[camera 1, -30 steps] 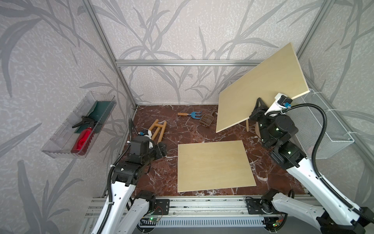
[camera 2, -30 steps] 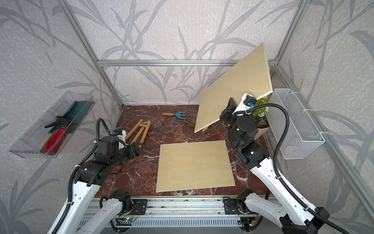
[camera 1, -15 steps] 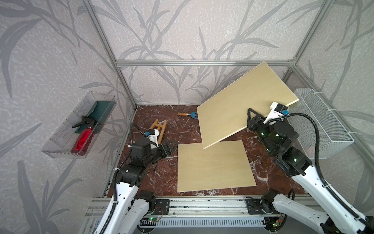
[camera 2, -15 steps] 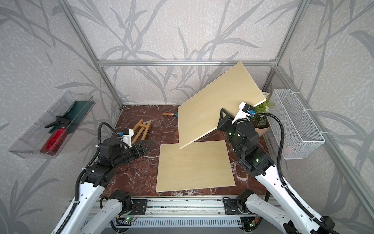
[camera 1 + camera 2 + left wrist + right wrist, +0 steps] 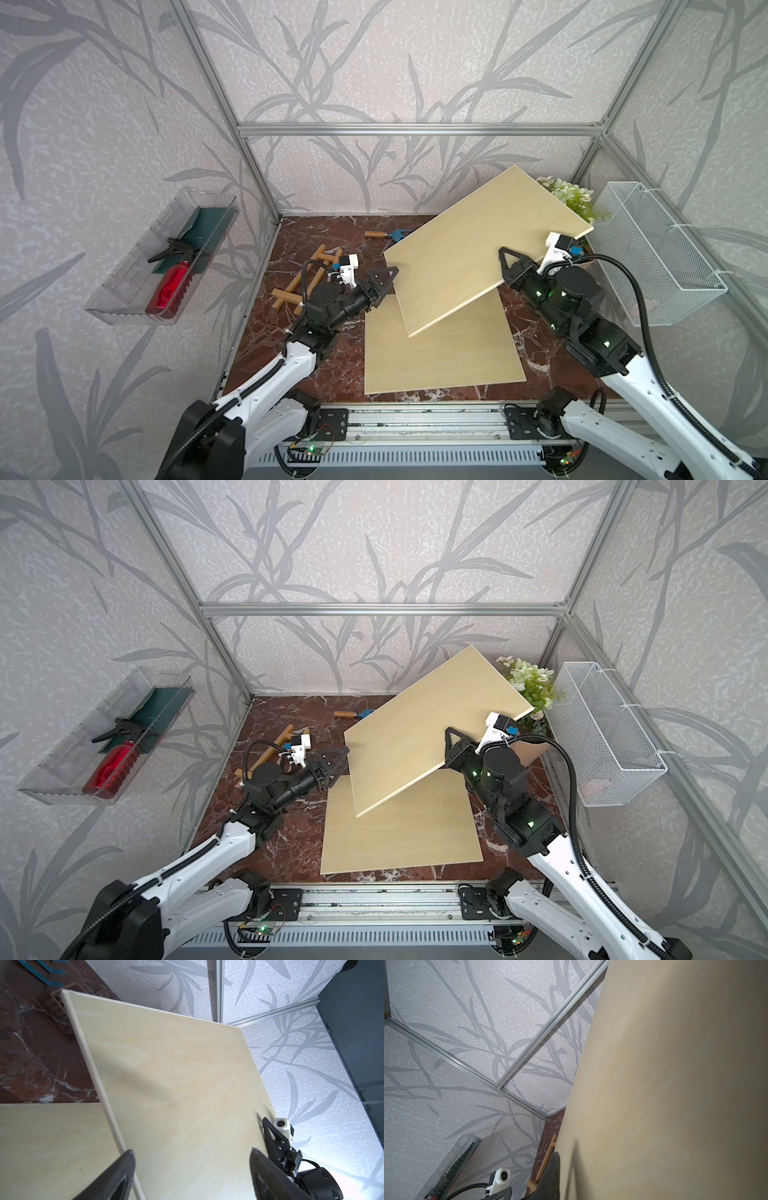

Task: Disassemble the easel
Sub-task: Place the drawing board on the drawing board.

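Right gripper (image 5: 508, 270) is clamped on the lower long edge of the tilted board (image 5: 478, 257), held at frame centre above the flat board (image 5: 449, 353). Left gripper (image 5: 388, 284) is spread wide at its left edge. Easel frame (image 5: 305, 276) is laid left of centre.

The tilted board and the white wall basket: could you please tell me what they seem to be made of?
The tilted board looks like thin plywood, matt and unpainted: faint pale grain streaks, a lighter thin edge. The wall basket is probably metal wire mesh coated white: a fine see-through grid with a thicker rim wire.
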